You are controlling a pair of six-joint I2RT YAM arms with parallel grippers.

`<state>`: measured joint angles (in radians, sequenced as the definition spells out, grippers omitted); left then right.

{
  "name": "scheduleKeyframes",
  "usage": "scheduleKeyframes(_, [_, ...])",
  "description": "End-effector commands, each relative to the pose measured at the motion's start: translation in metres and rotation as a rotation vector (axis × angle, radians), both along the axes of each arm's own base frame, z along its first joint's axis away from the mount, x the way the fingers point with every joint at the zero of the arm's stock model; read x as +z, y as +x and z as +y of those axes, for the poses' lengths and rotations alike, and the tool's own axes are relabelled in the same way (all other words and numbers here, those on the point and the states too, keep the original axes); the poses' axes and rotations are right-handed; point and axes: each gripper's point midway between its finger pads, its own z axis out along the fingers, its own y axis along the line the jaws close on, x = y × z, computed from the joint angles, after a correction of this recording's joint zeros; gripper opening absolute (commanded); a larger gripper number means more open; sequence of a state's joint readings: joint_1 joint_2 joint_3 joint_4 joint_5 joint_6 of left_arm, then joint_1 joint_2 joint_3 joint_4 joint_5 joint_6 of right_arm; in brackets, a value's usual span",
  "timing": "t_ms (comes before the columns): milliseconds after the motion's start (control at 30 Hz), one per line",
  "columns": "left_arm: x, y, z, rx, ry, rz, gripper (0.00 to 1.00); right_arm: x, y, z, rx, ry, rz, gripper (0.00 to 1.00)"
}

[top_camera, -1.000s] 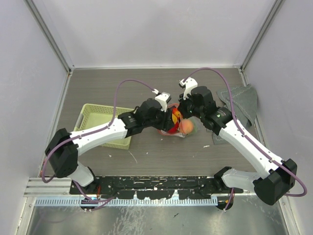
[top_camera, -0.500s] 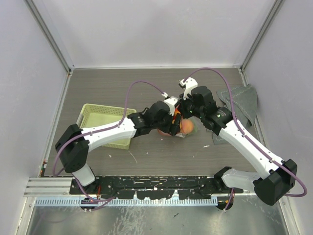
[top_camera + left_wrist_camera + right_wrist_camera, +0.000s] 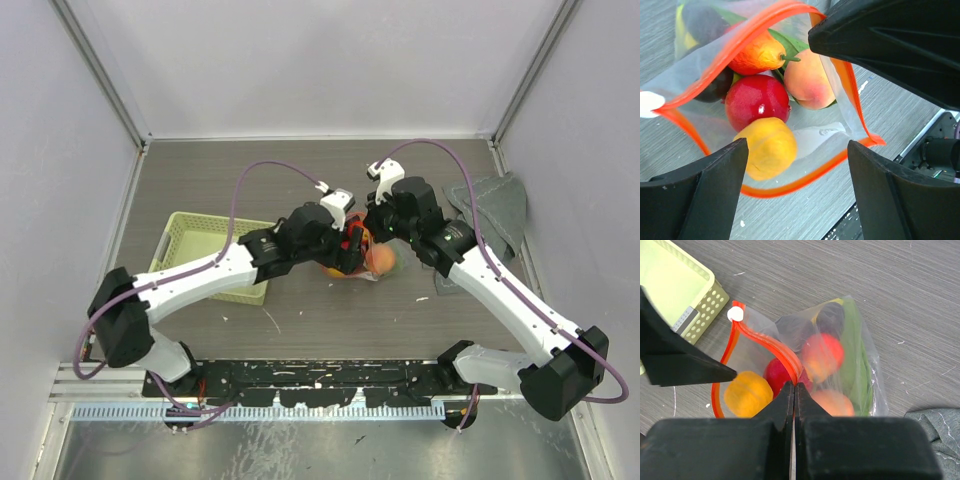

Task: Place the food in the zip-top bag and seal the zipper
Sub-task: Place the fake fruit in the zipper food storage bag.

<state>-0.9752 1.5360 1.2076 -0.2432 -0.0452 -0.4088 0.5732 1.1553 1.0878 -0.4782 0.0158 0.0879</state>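
Observation:
The zip-top bag (image 3: pixel 378 262) lies mid-table, its mouth held wide. Inside it is the food: a yellow piece (image 3: pixel 769 147) just inside the mouth, a red one (image 3: pixel 756 100), a peach-coloured one (image 3: pixel 807 82), an orange one (image 3: pixel 757 52), a dark purple one (image 3: pixel 715 87) and green leaves (image 3: pixel 857 355). My left gripper (image 3: pixel 797 190) hangs open over the mouth, holding nothing. My right gripper (image 3: pixel 794 386) is shut on the upper lip of the bag, pinching the red-orange zipper (image 3: pixel 767 342). A white tab (image 3: pixel 735 314) sits at the zipper's end.
A pale green basket (image 3: pixel 205 250) stands left of the bag, under the left forearm. A grey folded cloth (image 3: pixel 495 210) lies at the right, near the wall. The two grippers are close together over the bag.
The left jaws have spread wider. The left arm pushed in over the bag, then drew back a little. The right gripper has kept its pinch on the bag's lip.

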Motion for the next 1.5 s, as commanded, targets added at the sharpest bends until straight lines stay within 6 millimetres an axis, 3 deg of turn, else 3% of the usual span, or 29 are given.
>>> scheduleKeyframes(0, [0.036,-0.005,0.020,0.053,-0.051,-0.041,0.81,0.027,0.003,0.006,0.014,0.061,-0.081,0.00])
scheduleKeyframes(267, [0.029,0.002,0.069,0.285,0.021,-0.033,0.80,0.027,0.004,0.007,0.016,0.064,-0.081,0.00])
scheduleKeyframes(400, [0.021,0.012,0.077,0.353,0.042,-0.014,0.72,0.027,0.004,0.008,0.016,0.065,-0.081,0.00])
scheduleKeyframes(667, [0.008,0.038,0.065,0.376,0.004,0.038,0.52,0.026,0.003,0.006,0.012,0.060,-0.080,0.00])
scheduleKeyframes(1000, [-0.005,0.048,0.045,0.343,-0.011,0.075,0.34,0.024,0.003,0.007,0.017,0.058,-0.074,0.00])
scheduleKeyframes(1233, [0.012,0.043,0.040,0.313,-0.077,0.073,0.01,0.022,0.002,0.007,0.013,0.064,-0.069,0.00])
scheduleKeyframes(1467, [0.041,0.030,0.054,0.320,-0.146,0.049,0.00,0.027,-0.004,0.009,0.026,0.092,-0.065,0.00])
